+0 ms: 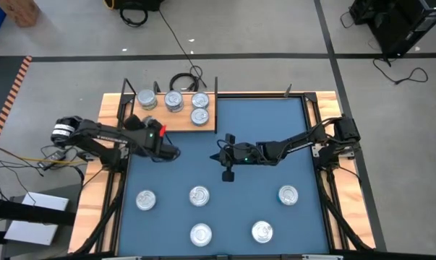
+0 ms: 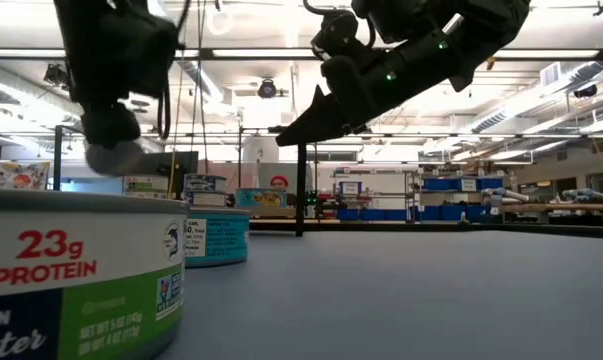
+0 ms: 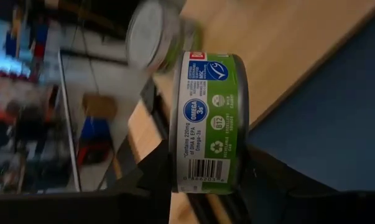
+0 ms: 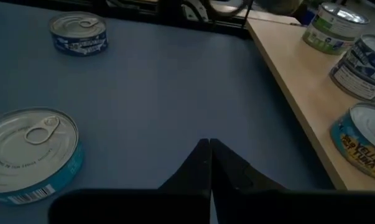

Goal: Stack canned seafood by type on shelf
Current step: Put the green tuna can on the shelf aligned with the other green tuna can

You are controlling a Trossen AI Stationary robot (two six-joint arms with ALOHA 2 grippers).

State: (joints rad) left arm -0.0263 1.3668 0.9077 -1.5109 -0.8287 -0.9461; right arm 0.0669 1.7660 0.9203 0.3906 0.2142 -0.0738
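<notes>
My left gripper (image 1: 168,152) hovers near the shelf's near edge, shut on a green-labelled seafood tin (image 3: 209,118) turned on its side. The shelf (image 1: 131,119), a light wooden board, lies at the mat's far left corner with several tins standing on it (image 1: 174,101). More tins rest on their bases on the blue mat (image 1: 199,195). My right gripper (image 4: 210,146) hangs shut above the mat's middle (image 1: 223,155), pointing toward the left and holding nothing. My left gripper pinches the green-labelled tin between its two fingers (image 3: 151,177), one on each flat face, at the barcode part of the rim (image 3: 203,171). The tin is lifted clear, on edge, with its label wall facing the wrist camera, above the shelf's edge.
Several tins are scattered on the near half of the mat (image 1: 288,194) (image 1: 262,231) (image 1: 145,199). One stands right before the low camera (image 2: 81,270), with a teal one (image 2: 216,237) behind it. A black shelf upright (image 2: 300,190) rises by the board. A cable coil (image 1: 185,79) lies beyond the shelf.
</notes>
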